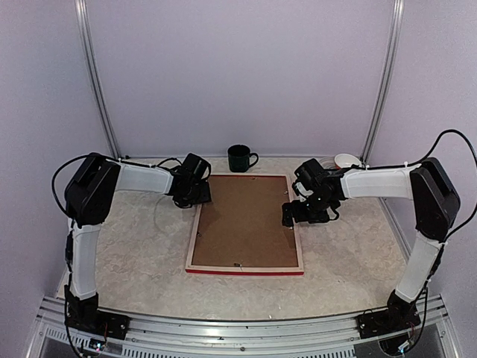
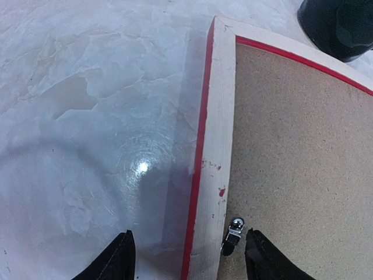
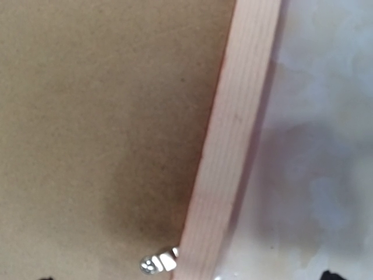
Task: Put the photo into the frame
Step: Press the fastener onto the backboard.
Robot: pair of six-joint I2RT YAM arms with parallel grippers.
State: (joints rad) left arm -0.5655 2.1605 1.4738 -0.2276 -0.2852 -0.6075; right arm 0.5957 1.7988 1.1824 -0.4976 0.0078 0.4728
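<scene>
We judge the frame (image 1: 244, 266) stiff, light: clasp its 9 and 3 o'clock rails; left gripper (image 2: 189, 259), right gripper (image 1: 292, 216) both gape

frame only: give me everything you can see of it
The frame is a large rectangle lying flat, face down on the table: pale wood back up, red outer edge. A brown backing board fills it; small metal clips sit at the rails. The open left gripper straddles its left rail, the open right gripper hangs over its right rail; contact unclear.
</scene>
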